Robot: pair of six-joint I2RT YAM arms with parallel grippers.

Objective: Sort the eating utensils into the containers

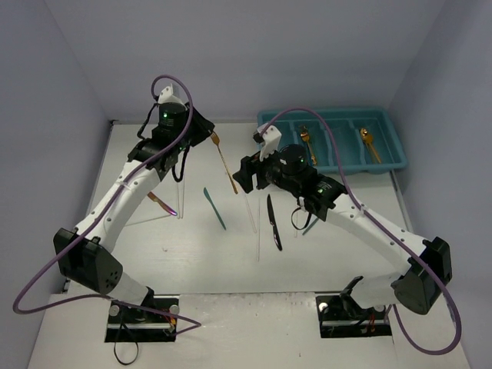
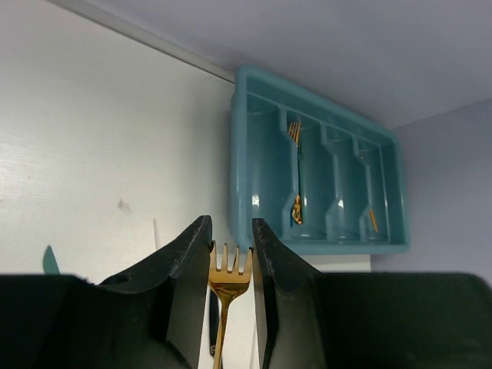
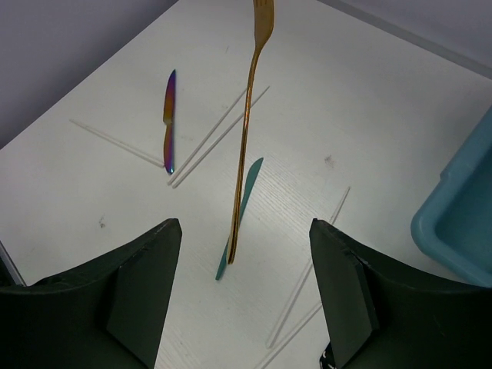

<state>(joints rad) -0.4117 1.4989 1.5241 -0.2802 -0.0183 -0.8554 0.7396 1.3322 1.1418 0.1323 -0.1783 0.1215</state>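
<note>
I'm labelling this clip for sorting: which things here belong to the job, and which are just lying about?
Job:
gold fork
teal knife
iridescent knife
black utensils
white chopsticks
teal tray
gold spoons inside it

Just lying about:
purple cables
black base plates

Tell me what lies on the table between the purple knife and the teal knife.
Two white chopsticks, side by side on a slant, lie between the purple knife and the teal knife. The right wrist view shows it.
</note>
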